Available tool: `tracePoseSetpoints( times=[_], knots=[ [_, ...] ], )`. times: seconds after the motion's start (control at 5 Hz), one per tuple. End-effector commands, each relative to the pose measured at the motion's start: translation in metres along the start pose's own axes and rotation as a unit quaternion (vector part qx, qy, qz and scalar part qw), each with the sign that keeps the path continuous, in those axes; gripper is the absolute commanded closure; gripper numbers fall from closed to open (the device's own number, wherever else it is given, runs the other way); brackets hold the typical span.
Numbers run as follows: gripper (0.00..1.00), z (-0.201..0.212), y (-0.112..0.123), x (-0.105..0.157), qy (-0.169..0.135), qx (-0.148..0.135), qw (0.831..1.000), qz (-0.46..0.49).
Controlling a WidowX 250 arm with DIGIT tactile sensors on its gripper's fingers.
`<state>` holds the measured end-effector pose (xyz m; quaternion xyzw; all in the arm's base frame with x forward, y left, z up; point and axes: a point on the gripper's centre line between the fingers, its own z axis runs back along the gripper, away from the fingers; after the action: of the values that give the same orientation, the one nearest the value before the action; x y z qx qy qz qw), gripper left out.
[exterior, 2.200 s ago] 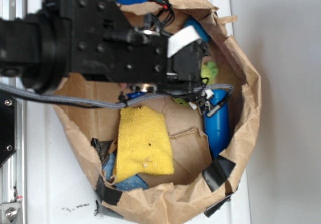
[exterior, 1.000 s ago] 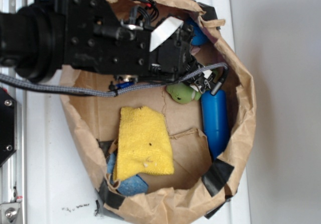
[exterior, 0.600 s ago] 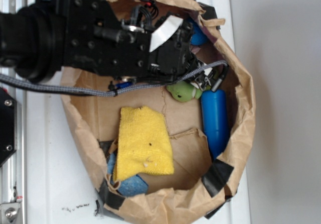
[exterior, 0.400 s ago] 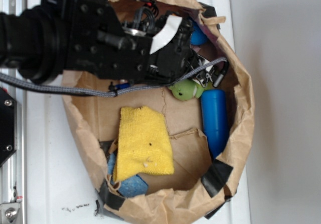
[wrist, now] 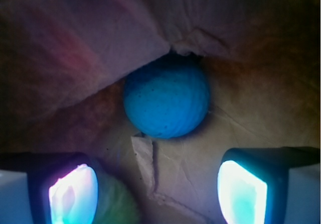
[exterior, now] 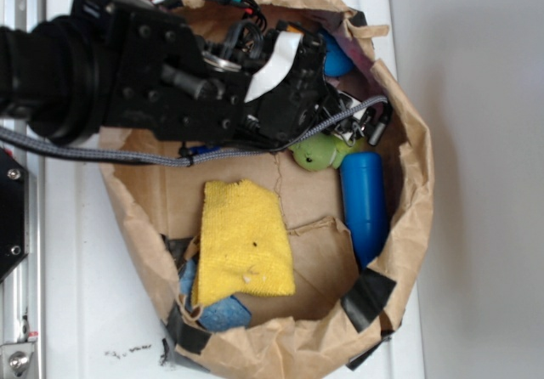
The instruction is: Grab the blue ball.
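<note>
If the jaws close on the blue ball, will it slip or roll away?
The blue ball is round, so a nudge would probably roll it. Its dimpled matte surface should give some grip. It sits against the paper bag wall, which may stop it escaping backward.

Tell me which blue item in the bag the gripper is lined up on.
The blue ball, round and dimpled against the bag wall, ahead of the open gripper; not the long blue cylinder.

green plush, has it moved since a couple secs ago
Hardly. The green plush was mostly hidden under the gripper; now it lies exposed beside the top end of the blue cylinder, and the yellow cloth has stayed put.
</note>
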<state>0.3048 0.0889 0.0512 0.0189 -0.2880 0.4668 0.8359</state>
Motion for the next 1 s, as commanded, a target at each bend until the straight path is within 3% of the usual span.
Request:
tracePoseSetpoints(
  times=[0.0, 0.4, 0.8],
  knots=[
    [0.00, 0.0055, 0.0043, 0.0084, -0.044, -0.003, 0.999, 0.010],
    [0.00, 0.0040, 0.0075, -0.0007, -0.075, -0.015, 0.997, 0.015],
    [0.00, 0.0004, 0.0073, 0.0033, -0.064, -0.004, 0.998, 0.015]
  ],
)
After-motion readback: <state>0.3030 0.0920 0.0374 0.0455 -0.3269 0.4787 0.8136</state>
